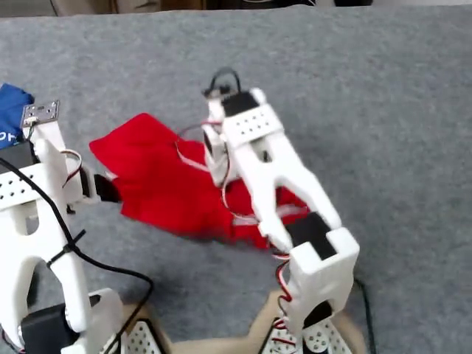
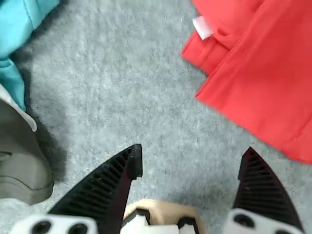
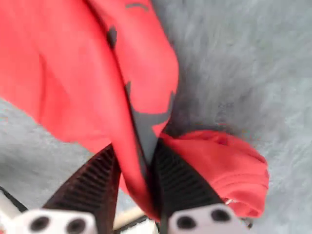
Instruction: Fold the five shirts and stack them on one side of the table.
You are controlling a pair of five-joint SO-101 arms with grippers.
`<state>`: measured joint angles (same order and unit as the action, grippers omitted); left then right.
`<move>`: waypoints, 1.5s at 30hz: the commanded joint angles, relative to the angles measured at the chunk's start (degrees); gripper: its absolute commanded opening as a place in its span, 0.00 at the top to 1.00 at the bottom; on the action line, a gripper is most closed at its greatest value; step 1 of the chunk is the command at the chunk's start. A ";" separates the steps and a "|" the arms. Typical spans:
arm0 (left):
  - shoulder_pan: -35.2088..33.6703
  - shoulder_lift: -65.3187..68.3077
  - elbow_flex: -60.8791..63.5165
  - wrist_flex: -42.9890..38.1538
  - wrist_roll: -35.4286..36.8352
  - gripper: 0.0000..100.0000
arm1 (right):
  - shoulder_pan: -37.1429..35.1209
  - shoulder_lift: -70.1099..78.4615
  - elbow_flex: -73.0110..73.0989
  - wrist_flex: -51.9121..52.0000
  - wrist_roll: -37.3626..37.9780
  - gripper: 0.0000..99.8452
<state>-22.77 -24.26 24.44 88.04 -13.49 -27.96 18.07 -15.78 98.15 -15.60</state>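
Red shirt [image 1: 162, 184] lies crumpled and spread on the grey bench [image 1: 369, 88], one corner pointing to the far-left. The side nearest the arm bases is bunched into a thick lump.

Right end effector [image 3: 134, 151]: clamped down on a raised fold of the red shirt, narrow gap with cloth pinched between both black ribbed fingers [image 3: 92, 180]. A dark print [image 3: 141, 122] runs along the pinched fold. A rolled wad of the same shirt sits just beside the outer finger. From overhead, this arm arches over the red shirt's middle, wrist above the cloth.

Left end effector [image 2: 192, 156]: spread wide, holding nothing, over bare bench just beside the red shirt's left edge and not touching it. The shirt's white tag [image 2: 203, 27] shows at the hem corner closest to it.

Other garments, all left of the red shirt and well apart from it:
- teal shirt [image 2: 19, 19]
- dark grey-olive garment [image 2: 19, 161] next to the teal one
- blue cloth [image 1: 11, 110] at the bench edge; can't tell if it's the teal shirt
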 commanded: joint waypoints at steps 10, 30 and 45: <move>-7.03 -0.40 -23.38 -1.58 4.31 0.68 | 3.38 -4.35 -39.69 2.46 37.89 0.99; -10.64 -0.31 -21.71 -1.58 3.87 0.68 | -3.47 -36.18 17.89 3.96 63.65 0.69; 11.78 1.54 -16.35 -12.92 11.52 0.68 | 14.02 -59.21 32.92 0.35 56.18 0.55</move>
<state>-16.97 -23.56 8.53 78.99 -5.76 -22.42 -42.33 17.10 101.14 41.45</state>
